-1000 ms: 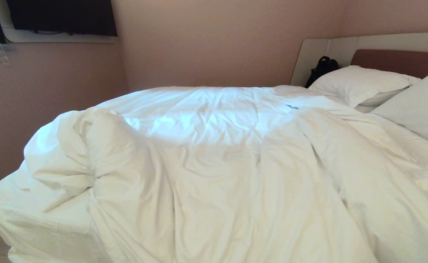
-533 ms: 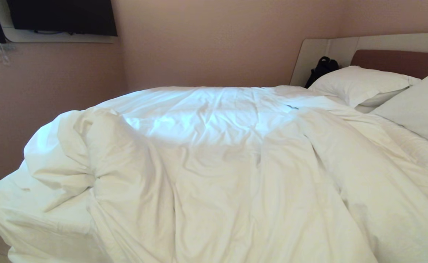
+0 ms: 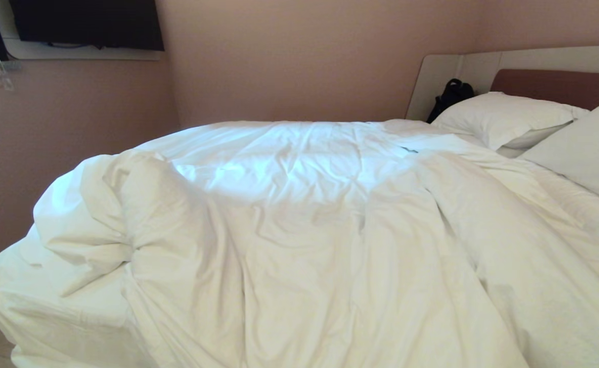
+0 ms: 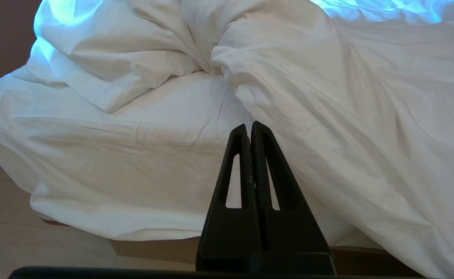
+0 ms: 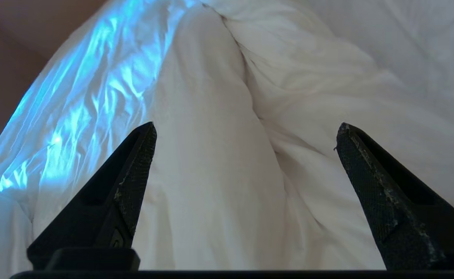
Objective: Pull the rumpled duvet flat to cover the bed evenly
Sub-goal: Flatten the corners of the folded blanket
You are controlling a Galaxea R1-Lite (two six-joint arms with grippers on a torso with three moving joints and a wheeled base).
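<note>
The white duvet (image 3: 299, 230) lies rumpled over the bed (image 3: 48, 312), bunched into a thick fold at the near left corner (image 3: 125, 214) and hanging over the near edge. Neither arm shows in the head view. In the left wrist view my left gripper (image 4: 249, 126) is shut and empty, hanging before the bed's side where the duvet (image 4: 347, 116) drapes over the mattress sheet (image 4: 114, 155). In the right wrist view my right gripper (image 5: 246, 130) is open wide, its fingers (image 5: 133, 174) on either side of a puffy ridge of the duvet (image 5: 211, 155), gripping nothing.
Two white pillows (image 3: 504, 120) (image 3: 585, 148) lie at the brown headboard (image 3: 555, 84) on the right. A black bag (image 3: 450, 97) sits in the far corner. Pink walls close the far and left sides. The tan bed base (image 4: 153, 250) and pale floor (image 4: 17, 240) show below.
The duvet's near right edge has not moved. The rest of the bed looks the same, and neither arm has entered the head view.
</note>
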